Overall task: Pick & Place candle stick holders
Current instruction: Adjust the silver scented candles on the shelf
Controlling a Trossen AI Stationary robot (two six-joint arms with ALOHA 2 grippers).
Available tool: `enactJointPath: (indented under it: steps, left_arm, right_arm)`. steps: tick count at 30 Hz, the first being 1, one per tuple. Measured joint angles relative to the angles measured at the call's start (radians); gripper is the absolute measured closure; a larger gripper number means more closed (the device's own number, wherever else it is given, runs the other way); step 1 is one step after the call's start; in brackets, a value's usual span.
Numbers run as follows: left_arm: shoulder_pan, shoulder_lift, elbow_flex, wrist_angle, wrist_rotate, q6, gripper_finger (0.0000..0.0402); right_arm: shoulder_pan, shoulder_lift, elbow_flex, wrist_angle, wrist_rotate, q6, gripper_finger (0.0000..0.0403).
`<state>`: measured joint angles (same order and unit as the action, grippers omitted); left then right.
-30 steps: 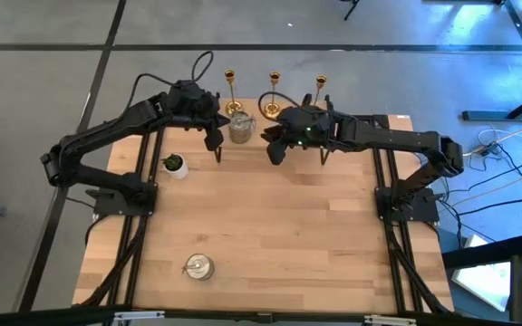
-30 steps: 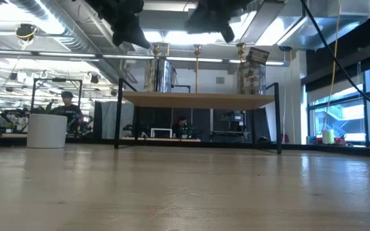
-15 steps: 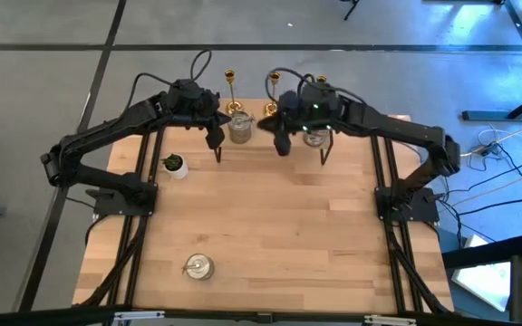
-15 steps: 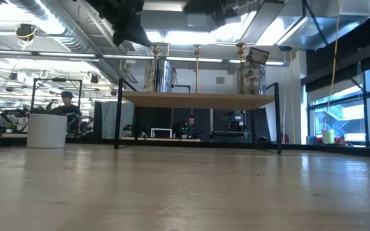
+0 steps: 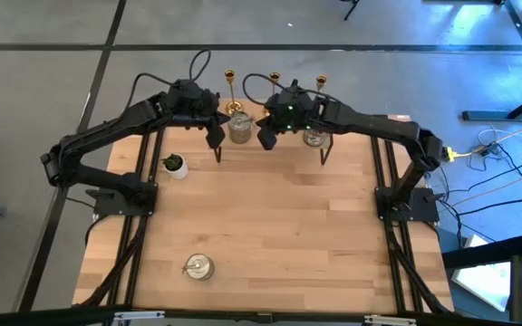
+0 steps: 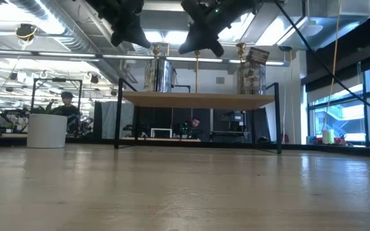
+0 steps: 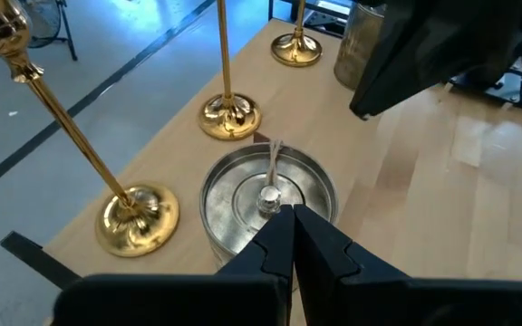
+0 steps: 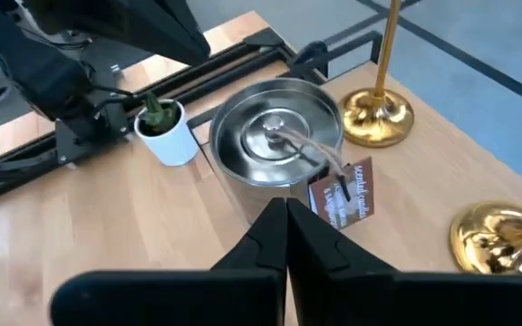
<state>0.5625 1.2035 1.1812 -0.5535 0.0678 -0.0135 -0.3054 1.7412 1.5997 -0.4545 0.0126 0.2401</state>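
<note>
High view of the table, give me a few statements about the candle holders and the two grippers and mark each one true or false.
1. Both grippers are shut. True: the left gripper and the right gripper have their fingers together.
2. One silvery holder sits alone near the table's front edge. True.
3. The small potted plant stands on the table's right side. False: it is on the left side.
4. The right gripper carries a gold holder. False: it holds nothing.
5. Gold holders stand along the table's far edge. True.
</note>
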Motion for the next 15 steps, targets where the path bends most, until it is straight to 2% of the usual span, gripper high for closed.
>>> enactJointPath:
  steps: [12,15]
  left_arm:
    - [0.002,-0.001,0.000,-0.033,-0.012,-0.002,0.0400]
    - [0.002,-0.001,0.000,-0.034,-0.023,-0.002,0.0400]
  right_arm:
    - [-0.002,0.060,0.000,0.009,0.004,0.015,0.0402]
    - [-0.002,0.061,0.000,0.013,0.032,0.015,0.0402]
